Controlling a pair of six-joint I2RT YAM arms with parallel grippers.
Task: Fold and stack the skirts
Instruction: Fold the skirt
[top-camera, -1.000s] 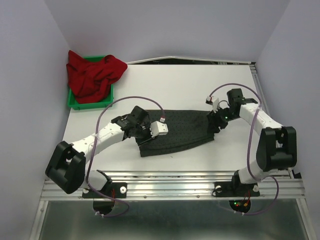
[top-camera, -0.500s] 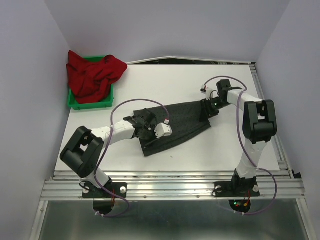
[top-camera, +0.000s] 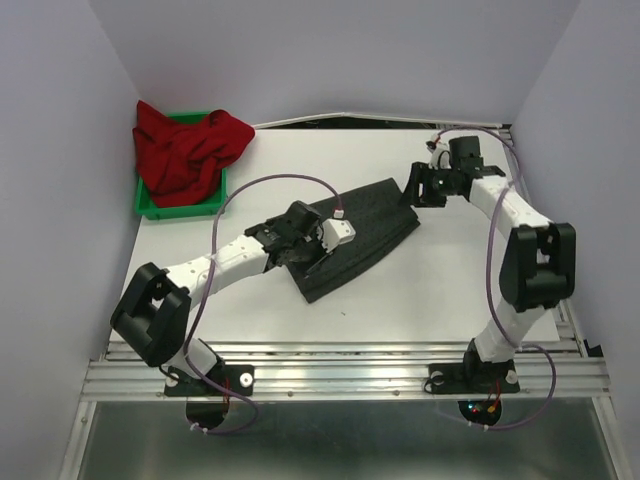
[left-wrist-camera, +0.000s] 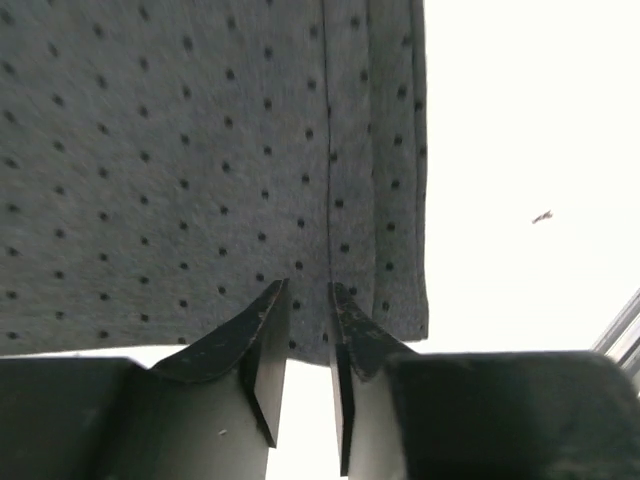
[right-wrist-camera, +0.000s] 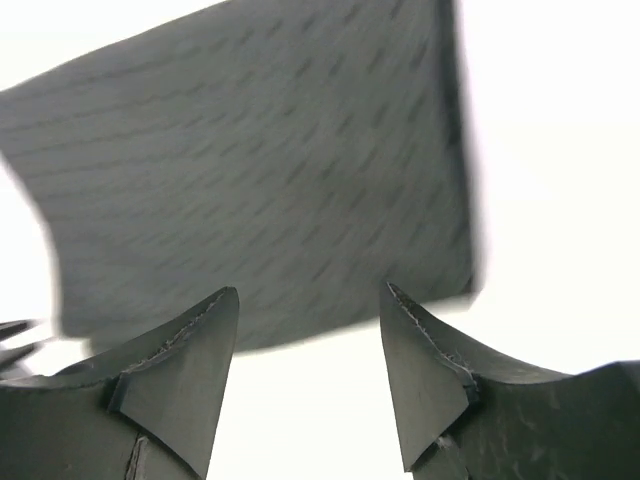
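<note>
The charcoal-black dotted skirt (top-camera: 362, 232) lies folded as a long strip, slanting across the table's middle. My left gripper (top-camera: 303, 262) sits at its near-left end. In the left wrist view its jaws (left-wrist-camera: 307, 288) stand a narrow gap apart, with the tips on the skirt (left-wrist-camera: 200, 150) just inside its near edge. My right gripper (top-camera: 412, 188) is open above the skirt's far-right end. In the right wrist view (right-wrist-camera: 310, 295) its tips reach over the cloth edge (right-wrist-camera: 260, 180), with nothing between them. The red skirt (top-camera: 185, 148) lies crumpled over the green bin.
The green bin (top-camera: 180, 208) stands at the far-left corner against the left wall. A small dark speck (top-camera: 343, 312) lies on the white table near the skirt's near end. A metal rail (top-camera: 340, 365) runs along the front edge, and walls close in both sides.
The black skirt has swung round, its right end moving towards the back. My right gripper has let go of it and drawn back. My left gripper has shifted right and back with the near end.
</note>
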